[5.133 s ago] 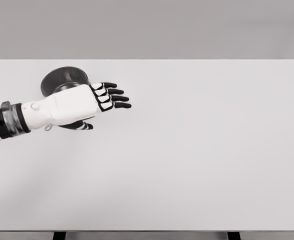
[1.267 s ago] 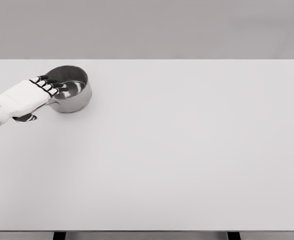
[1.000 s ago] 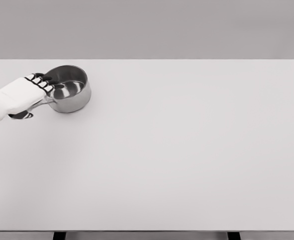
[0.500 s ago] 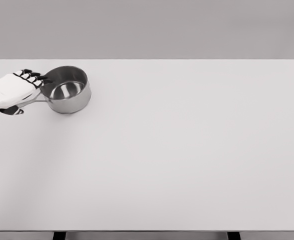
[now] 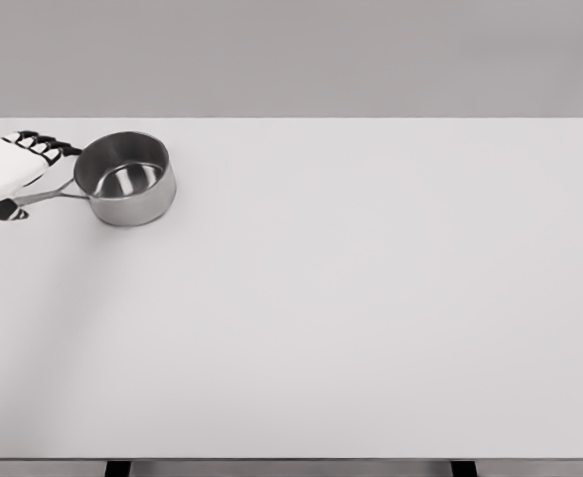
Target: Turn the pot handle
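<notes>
Your left hand [image 5: 8,171] sits over the far end of the pot handle [image 5: 48,195], fingers curled near it — you cannot tell if they truly grip. Sweep slowly, pivoting about the saucepan [image 5: 125,179], which stands near the table [image 5: 370,298]'s far-left corner. Polished steel, round, thin straight handle — slippery.

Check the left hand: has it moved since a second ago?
Yes. The left hand has drawn back leftward along the table's far left part, off the pot rim, now over the handle.
</notes>
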Controlling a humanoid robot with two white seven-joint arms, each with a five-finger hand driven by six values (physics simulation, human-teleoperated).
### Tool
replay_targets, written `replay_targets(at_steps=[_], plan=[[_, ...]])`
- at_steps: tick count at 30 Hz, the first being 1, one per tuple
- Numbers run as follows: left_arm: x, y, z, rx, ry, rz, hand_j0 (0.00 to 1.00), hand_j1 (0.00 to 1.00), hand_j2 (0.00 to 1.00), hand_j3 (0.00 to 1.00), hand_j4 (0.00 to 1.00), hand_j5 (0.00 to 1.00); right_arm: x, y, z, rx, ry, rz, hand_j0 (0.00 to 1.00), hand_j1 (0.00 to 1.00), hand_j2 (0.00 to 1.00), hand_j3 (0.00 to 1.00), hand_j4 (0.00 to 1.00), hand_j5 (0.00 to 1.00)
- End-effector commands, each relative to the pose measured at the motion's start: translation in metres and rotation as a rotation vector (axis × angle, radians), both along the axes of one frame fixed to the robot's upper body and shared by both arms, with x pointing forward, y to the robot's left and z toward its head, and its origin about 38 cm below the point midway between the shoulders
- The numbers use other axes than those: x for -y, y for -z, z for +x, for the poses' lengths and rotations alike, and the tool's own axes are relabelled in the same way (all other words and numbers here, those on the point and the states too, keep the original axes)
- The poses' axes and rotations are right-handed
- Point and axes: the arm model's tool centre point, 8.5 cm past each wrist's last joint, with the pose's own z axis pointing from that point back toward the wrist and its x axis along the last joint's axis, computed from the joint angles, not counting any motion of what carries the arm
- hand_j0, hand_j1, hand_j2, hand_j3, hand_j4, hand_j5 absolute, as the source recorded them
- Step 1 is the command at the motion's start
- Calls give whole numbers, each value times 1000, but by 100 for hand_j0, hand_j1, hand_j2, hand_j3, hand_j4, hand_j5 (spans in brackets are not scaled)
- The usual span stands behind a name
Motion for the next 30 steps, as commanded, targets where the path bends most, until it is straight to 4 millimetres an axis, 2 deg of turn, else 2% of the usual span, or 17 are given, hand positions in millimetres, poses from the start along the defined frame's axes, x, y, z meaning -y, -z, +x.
replay_targets(at_steps=[1, 15, 16, 30], plan=[[-6, 6, 1, -17, -21, -8, 100, 100, 100, 100, 100, 100, 0, 0, 0, 1, 0, 0, 100, 100, 100, 100, 100, 100], [-21, 3, 16, -14, -80, -38, 100, 100, 100, 100, 100, 100, 0, 0, 0, 0, 0, 1, 100, 100, 100, 100, 100, 100], [-17, 4, 19, -10, -76, -53, 100, 100, 100, 100, 100, 100, 0, 0, 0, 0, 0, 1, 100, 100, 100, 100, 100, 100], [-25, 8, 37, -24, -127, -97, 100, 100, 100, 100, 100, 100, 0, 0, 0, 1, 0, 0, 100, 100, 100, 100, 100, 100]])
